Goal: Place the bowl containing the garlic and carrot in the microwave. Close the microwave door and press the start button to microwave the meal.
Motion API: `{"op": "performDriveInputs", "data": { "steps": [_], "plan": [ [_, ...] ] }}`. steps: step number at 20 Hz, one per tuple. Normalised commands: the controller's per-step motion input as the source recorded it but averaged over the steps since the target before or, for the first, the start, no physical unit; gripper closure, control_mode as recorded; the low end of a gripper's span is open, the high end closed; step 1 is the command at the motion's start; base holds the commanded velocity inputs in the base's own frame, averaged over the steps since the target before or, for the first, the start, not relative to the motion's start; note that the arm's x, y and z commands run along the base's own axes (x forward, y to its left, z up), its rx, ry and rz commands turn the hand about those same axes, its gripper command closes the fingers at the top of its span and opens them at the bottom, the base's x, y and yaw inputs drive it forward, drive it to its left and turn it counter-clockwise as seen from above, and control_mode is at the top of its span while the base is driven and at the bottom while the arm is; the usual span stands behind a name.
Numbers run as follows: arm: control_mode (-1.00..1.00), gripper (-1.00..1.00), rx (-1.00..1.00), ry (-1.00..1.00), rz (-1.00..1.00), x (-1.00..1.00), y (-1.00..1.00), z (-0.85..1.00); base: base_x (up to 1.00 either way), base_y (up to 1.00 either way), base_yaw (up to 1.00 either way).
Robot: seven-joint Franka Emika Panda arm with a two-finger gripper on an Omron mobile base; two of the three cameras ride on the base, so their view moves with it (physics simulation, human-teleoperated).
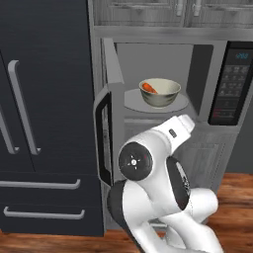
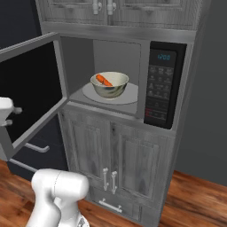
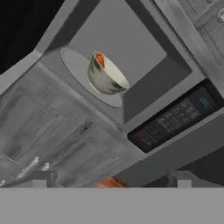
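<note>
The bowl (image 1: 159,93) sits upright on the round grey turntable (image 1: 133,101) inside the microwave (image 2: 166,53), roughly centred on it. The carrot (image 2: 104,80) lies inside the bowl against its rim (the garlic cannot be made out). The microwave door (image 2: 31,88) stands swung wide open to the left, its long bar handle (image 1: 101,138) facing left. The black keypad panel (image 2: 160,88) with blue display is to the right of the cavity. The gripper (image 3: 111,180) is outside, well apart from the bowl, fingers spread wide and holding nothing. Grey cabinet doors (image 2: 113,162) lie below.
</note>
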Motion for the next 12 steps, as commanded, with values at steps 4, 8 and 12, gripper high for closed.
{"op": "performDriveInputs", "data": {
  "steps": [4, 8, 12],
  "plan": [
    [-1.0, -1.0, -0.37, 0.0, -0.01, -0.06, 1.0, 0.0, 0.0, 0.0, 0.0],
    [-1.0, -1.0, -0.34, 0.03, -0.02, 0.0, 1.0, 0.0, 0.0, 0.0, 0.0],
    [-1.0, -1.0, -0.33, 0.07, -0.03, 0.0, 1.0, 0.0, 0.0, 0.0, 0.0]
  ]
}}
